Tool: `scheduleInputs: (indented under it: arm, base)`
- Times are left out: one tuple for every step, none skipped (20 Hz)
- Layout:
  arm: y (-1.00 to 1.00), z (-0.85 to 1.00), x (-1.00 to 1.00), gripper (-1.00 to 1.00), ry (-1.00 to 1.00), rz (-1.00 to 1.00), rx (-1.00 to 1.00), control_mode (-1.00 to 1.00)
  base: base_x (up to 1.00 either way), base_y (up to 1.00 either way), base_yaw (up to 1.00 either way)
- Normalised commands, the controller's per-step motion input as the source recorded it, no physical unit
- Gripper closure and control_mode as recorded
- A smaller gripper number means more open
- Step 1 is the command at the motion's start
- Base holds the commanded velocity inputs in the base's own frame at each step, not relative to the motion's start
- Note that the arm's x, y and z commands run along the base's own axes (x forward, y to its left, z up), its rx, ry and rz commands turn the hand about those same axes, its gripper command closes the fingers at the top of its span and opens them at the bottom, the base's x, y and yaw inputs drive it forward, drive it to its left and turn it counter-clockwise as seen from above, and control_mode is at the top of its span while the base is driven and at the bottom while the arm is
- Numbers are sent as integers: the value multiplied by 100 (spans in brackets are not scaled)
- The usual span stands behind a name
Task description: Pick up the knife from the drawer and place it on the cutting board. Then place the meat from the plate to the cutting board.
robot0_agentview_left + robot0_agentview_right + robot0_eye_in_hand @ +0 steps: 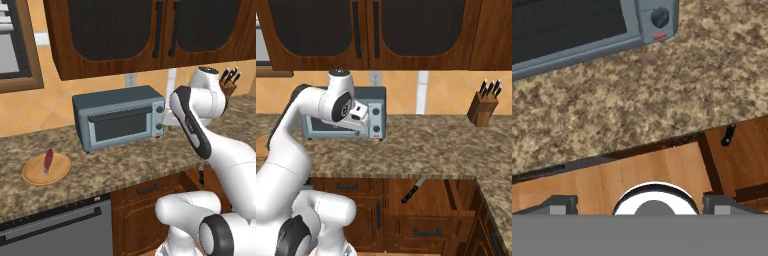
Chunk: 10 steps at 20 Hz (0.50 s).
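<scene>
1. Your gripper (640, 202) stands wide with nothing between its two dark finger tips; in the hand view it looks down at the bench edge and the light wooden floor of the room.
2. The slim knife with a black handle and silver-grey blade (412, 190) lies slanted inside that open wooden drawer (431, 197) under the bench edge in the right base view, blade end toward the bench. In the hand view only a small dark piece of it (728, 135) shows in the open drawer at the right.
3. The small elongated slab of red raw meat (48, 160) rests on the round light tan wooden plate (35, 175), which sits on the speckled brown stone bench (125, 165) at the left, well apart from the drawer.
4. A grey-blue toaster oven with a dark glass door (120, 120) stands on the bench between the plate and your arm.
5. A brown wooden knife block with black handles (485, 105) stands at the far right of the bench against the tan tiled wall.
6. Dark wooden wall cabinets with black handles (366, 30) hang above the bench.
</scene>
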Motion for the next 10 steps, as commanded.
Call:
scheduleInputs:
  arm:
    - [-100, -68, -51, -100, 3, -13, 10, -100]
    - [-100, -54, -56, -100, 0, -13, 11, -100]
    - [-100, -55, -54, -100, 0, -11, 9, -100]
    - [-100, -41, -63, -100, 5, -12, 7, -100]
    - [-100, -44, -64, -100, 7, -12, 8, -100]
    - [-100, -46, -63, -100, 6, -10, 6, -100]
    - [-100, -49, -40, -100, 12, -11, 3, -100]
    - [-98, -51, -34, -100, 14, -11, 0, -100]
    - [-100, -62, -21, -100, 17, -6, 0, -100]
    - [-94, -68, -16, -100, 21, -9, 0, -100]
  base:
    - [0, 0, 0]
    - [0, 0, 0]
    - [0, 0, 0]
    - [0, 0, 0]
    - [0, 0, 0]
    - [0, 0, 0]
    - [0, 0, 0]
    - [0, 0, 0]
    - [0, 0, 0]
    - [0, 0, 0]
